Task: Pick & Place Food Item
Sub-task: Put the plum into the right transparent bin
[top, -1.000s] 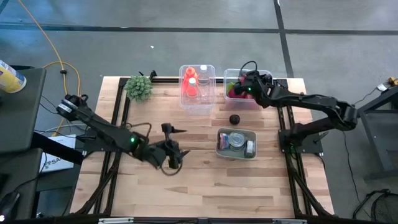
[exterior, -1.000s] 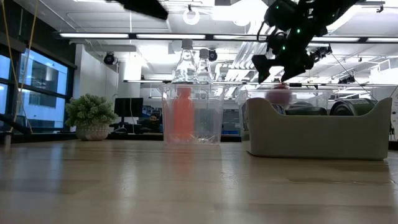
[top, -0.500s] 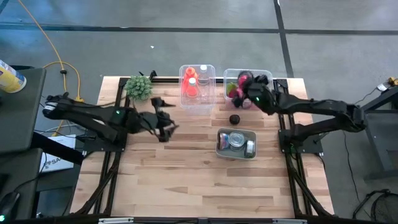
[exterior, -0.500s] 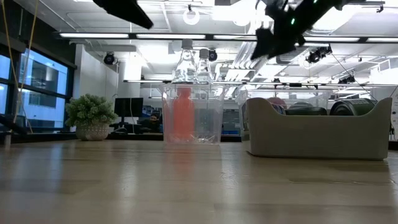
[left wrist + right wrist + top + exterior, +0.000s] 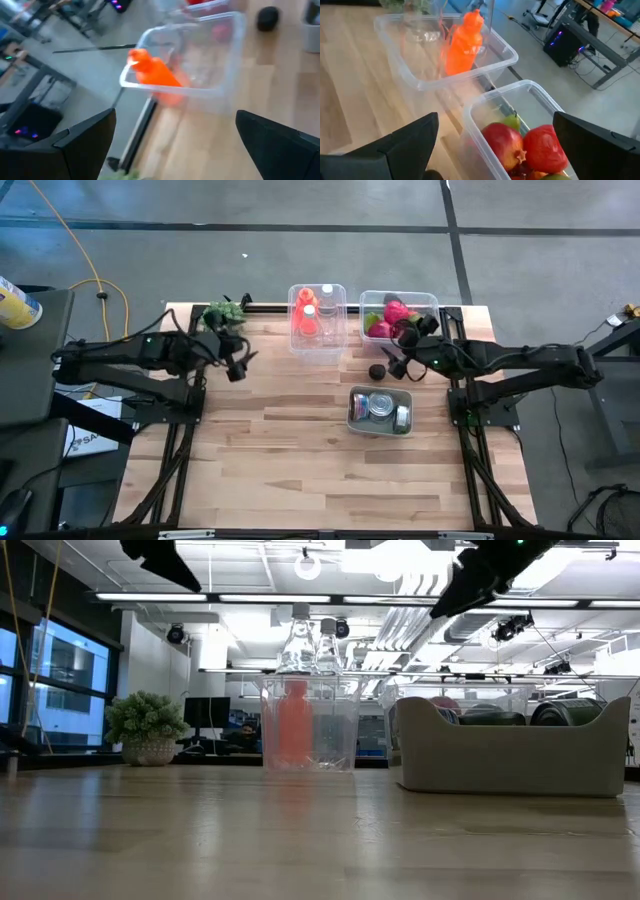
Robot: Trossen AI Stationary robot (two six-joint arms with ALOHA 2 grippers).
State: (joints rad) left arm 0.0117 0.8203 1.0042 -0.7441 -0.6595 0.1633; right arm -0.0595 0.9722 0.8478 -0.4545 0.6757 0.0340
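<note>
Two dark arms reach over the pale wooden slatted table (image 5: 300, 430), and we order the contents from largest to smallest. From above we see the left gripper (image 5: 237, 362) near the table's far left corner, just beside a small green potted plant (image 5: 222, 314), and the right gripper (image 5: 398, 360) near the far right, between the fruit bin and a small dark round item (image 5: 377, 372) lying on the bare wood. Both wrist views show their own fingers spread wide with nothing between them; both pincers are released.

The grey rectangular tub (image 5: 380, 411) sits right of centre; the high view reveals round tins inside it, whereas the low view shows only their tops above its wall (image 5: 510, 755). The clear plastic bin of bottles (image 5: 318, 323) stands at the far edge; we see one orange bottle (image 5: 463, 44) and a clear one beside it. Just to its right stands the clear plastic bin of fruit (image 5: 398, 320). The right wrist view resolves its contents, the food items of the task: red pomegranate-like fruits (image 5: 545, 149) and a green one (image 5: 511, 121), all inside that bin. The low view shows the plant (image 5: 146, 726) at left, and the arms only as dark shapes overhead.
</note>
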